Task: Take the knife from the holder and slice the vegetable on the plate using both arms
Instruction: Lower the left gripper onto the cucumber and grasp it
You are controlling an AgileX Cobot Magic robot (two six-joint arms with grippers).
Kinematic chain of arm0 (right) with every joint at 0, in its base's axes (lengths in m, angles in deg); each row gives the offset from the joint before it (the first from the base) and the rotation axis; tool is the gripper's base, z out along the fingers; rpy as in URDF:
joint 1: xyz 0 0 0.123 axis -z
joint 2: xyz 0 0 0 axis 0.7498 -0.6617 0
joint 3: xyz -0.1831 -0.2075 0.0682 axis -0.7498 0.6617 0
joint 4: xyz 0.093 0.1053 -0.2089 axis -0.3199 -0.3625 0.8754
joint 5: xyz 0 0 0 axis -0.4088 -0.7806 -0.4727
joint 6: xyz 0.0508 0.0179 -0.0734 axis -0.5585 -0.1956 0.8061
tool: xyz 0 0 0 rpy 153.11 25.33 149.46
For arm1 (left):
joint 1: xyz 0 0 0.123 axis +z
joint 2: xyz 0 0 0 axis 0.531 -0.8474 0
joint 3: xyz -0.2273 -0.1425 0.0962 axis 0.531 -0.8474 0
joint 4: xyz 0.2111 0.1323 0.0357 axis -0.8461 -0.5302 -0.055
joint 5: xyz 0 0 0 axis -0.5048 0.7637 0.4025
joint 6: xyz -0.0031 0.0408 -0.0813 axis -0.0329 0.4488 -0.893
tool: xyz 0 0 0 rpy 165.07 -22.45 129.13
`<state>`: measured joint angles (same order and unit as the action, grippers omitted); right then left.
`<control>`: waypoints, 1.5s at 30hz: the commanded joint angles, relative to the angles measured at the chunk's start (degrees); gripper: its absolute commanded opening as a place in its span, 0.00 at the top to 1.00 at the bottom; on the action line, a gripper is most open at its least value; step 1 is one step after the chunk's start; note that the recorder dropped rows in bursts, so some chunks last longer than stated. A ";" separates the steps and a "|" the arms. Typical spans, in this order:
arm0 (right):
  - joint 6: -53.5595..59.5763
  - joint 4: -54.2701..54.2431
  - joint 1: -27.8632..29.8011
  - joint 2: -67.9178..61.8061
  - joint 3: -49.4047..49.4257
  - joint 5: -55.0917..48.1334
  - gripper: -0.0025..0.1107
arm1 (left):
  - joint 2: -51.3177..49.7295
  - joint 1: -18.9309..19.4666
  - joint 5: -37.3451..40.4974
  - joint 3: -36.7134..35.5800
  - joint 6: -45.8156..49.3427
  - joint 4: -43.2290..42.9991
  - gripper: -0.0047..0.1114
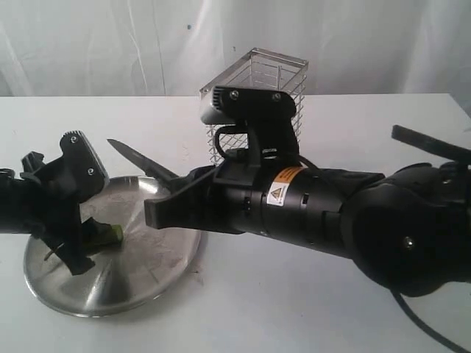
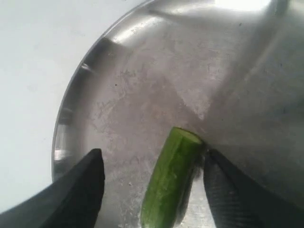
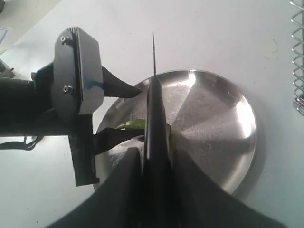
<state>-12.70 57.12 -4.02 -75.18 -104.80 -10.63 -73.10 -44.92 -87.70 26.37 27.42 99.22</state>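
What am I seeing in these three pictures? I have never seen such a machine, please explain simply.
It is a robot with two black arms, each ending in a gripper. One picture looks at the whole white table; the other two come from cameras on the wrists. On the table stand a wire holder and a steel plate with a green vegetable, one end cut flat. The right gripper holds a knife above the plate. The left gripper is open, one finger on each side of the vegetable.

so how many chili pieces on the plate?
1 visible: a cut green piece lying on the plate between the open left tool's fingers. The arms may hide others.
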 commanded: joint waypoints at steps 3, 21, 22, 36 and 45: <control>0.64 0.23 0.56 1.96 -0.03 1.34 0.98 | 0.53 -0.49 -4.13 0.21 4.10 14.53 0.41; 2.09 0.39 0.56 2.01 -0.03 1.25 0.98 | 8.09 -0.60 -2.07 -5.43 9.48 12.78 0.59; 2.09 0.39 0.56 2.01 -0.03 1.25 0.98 | 8.09 -0.60 -2.37 -5.13 9.48 12.68 0.59; 2.06 0.39 0.56 2.01 -0.03 1.59 0.98 | 17.80 -0.47 12.76 10.88 -39.91 22.35 0.59; 2.12 0.39 0.56 2.01 -0.03 2.69 0.98 | 20.39 -0.47 76.35 18.52 -27.10 -6.20 0.66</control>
<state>-11.34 57.23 -4.02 -73.81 -104.80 -9.35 -53.30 -45.35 -30.79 43.49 -1.45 109.21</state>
